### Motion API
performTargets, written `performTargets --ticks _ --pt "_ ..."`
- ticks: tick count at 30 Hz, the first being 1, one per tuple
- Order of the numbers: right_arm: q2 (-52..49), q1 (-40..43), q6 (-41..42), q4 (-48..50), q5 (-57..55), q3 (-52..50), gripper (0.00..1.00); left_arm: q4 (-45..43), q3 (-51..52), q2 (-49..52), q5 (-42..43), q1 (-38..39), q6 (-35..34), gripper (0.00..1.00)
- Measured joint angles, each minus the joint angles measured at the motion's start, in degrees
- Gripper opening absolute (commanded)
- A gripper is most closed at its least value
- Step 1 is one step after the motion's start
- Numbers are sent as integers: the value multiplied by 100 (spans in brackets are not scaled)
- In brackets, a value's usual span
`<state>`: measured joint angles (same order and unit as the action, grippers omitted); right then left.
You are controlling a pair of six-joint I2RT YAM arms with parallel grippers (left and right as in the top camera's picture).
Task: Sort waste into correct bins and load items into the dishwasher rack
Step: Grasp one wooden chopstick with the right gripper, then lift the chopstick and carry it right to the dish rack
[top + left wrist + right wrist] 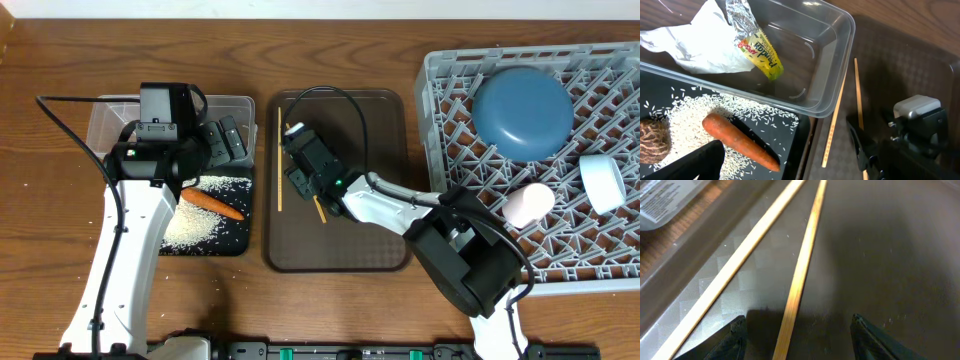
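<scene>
Overhead straight down over whole desk (pixel 330 40), left wrist tilted near clear tub (pixel 810 35), right wrist skimming chopsticks (pixel 800 270), shared by all.

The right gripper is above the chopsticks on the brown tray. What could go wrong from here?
1. Only one chopstick lies between the right gripper's open fingers. The other chopstick lies apart, nearer the tray rim, so closing would likely take just one.
2. The stick is thin and lies flat on the tray. The fingers may slip off it, or pinch it off-centre so that it tips when lifted.
</scene>
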<state>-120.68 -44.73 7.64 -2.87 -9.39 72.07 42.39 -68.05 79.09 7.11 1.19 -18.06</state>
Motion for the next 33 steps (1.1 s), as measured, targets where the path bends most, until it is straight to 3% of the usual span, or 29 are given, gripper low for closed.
performTargets --ticks 4,10,12,33 --pt "9 52 452 -122 181 13 34 0 0 0 0 0 0 98" --pt "20 68 671 -170 243 13 19 0 0 0 0 0 0 98" --pt "20 68 695 -168 260 15 1 0 0 0 0 0 0 98" --pt "136 197 767 13 334 -59 1 0 0 0 0 0 -2 98"
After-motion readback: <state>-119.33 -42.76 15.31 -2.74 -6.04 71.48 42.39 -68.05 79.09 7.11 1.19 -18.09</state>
